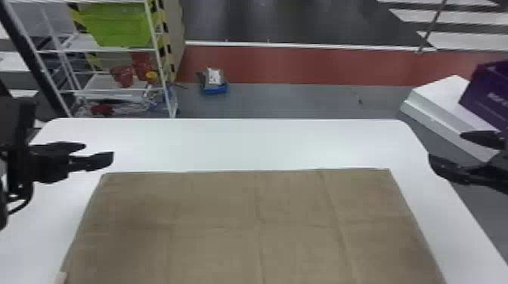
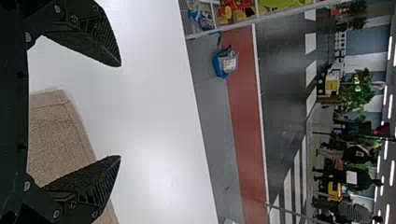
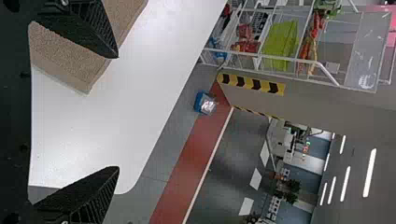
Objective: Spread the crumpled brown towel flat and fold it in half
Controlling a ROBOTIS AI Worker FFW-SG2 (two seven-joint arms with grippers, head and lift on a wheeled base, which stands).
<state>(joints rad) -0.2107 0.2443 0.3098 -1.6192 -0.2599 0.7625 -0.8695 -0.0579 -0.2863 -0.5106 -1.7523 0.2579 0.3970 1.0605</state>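
White counter [image 1: 242, 145], rounded far corners: carries the brown towel [image 1: 215, 211], flat with light creases, its far edge roughly parallel to the counter's far edge. Left gripper [image 1: 99, 151]: above the counter's left side, fingers wide apart, empty. Right gripper [image 1: 446, 145]: at the right edge, fingers wide apart, empty. Step, as judged: spreading essentially complete; fold pending. Next: grip two corners of one towel edge, lift together, carry evenly to the opposite edge.

The towel [image 1: 219, 204] lies on the tabletop [image 1: 242, 143], with a rack [image 1: 154, 34] behind at left and a box [image 1: 487, 94] at right.
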